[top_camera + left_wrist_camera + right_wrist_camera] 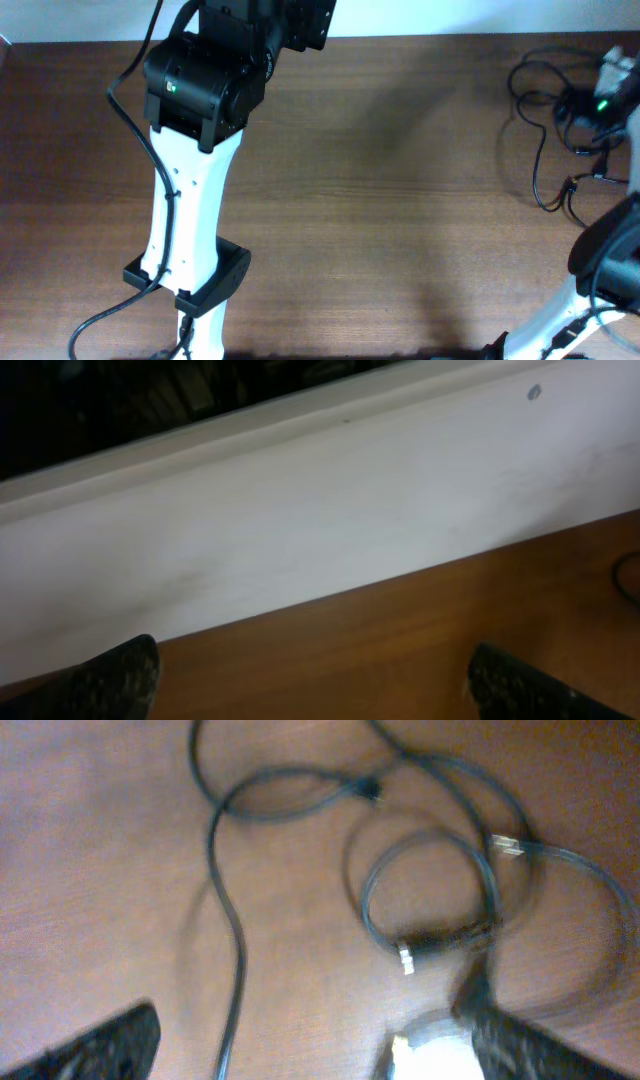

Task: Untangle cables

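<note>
1. The cables (440, 937) lie in loose, overlapping loops just under and ahead of the right gripper (312, 1020). They have no single long axis, but one strand runs roughly straight back toward it.
2. Right gripper: jaws wide apart, nothing clamped (view is blurred).
3. Left gripper (315, 650): jaws apart too and empty. It is well apart from the right gripper, facing a white board (300, 510), so the R arm is nearer by far.
4. Writing/brands: none legible.

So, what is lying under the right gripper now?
Under the open right gripper the cables lie looped on the wooden table, with small plugs showing. The picture is blurred, and one finger covers part of one cable.
</note>
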Tool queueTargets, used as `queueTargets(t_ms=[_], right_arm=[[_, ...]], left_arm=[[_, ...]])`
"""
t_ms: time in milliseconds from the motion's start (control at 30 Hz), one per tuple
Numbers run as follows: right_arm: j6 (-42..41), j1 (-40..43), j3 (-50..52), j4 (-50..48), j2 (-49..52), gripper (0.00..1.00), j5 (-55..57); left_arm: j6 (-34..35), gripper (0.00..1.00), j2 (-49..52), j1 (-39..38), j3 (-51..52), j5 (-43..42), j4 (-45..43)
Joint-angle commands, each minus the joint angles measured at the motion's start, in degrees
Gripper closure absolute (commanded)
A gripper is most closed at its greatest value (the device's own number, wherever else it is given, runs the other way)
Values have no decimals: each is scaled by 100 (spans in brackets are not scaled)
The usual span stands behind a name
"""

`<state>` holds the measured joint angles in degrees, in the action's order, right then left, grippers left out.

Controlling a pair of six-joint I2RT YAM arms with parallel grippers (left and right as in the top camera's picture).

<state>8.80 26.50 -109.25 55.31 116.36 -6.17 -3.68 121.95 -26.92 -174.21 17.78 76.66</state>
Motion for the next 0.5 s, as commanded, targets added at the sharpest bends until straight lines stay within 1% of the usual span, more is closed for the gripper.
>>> queueTargets(t_ms=[0,33,67,100,133,167,267,367,467], right_arm=[[-1596,48,-619,848,-516,1,1266],[-2376,144,-612,1154,-516,1,1971],[-2975,284,-560,1276,-509,1,2210],[-4033,645,-505,1419,-509,1,2221],[-4468,828,-501,1458,-509,1,2153],[-4717,1036,-496,1416,-509,1,2022],[-4725,1513,-496,1178,-472,1,2177],[-4715,2168,-494,946,-256,1,2293],[-4013,2675,-492,601,50,1,2297]], left_arm=[[-74,1,20,20,-22,-39,28],[-74,1,20,20,-22,-37,72],[-76,1,20,22,-22,-37,114],[-79,1,20,37,-22,-37,175],[-98,1,20,52,-22,-37,199],[-118,1,20,59,-22,-37,238],[-118,1,20,63,-22,-37,315],[-116,1,20,83,-22,-39,317],[-116,1,20,83,-22,-39,315]])
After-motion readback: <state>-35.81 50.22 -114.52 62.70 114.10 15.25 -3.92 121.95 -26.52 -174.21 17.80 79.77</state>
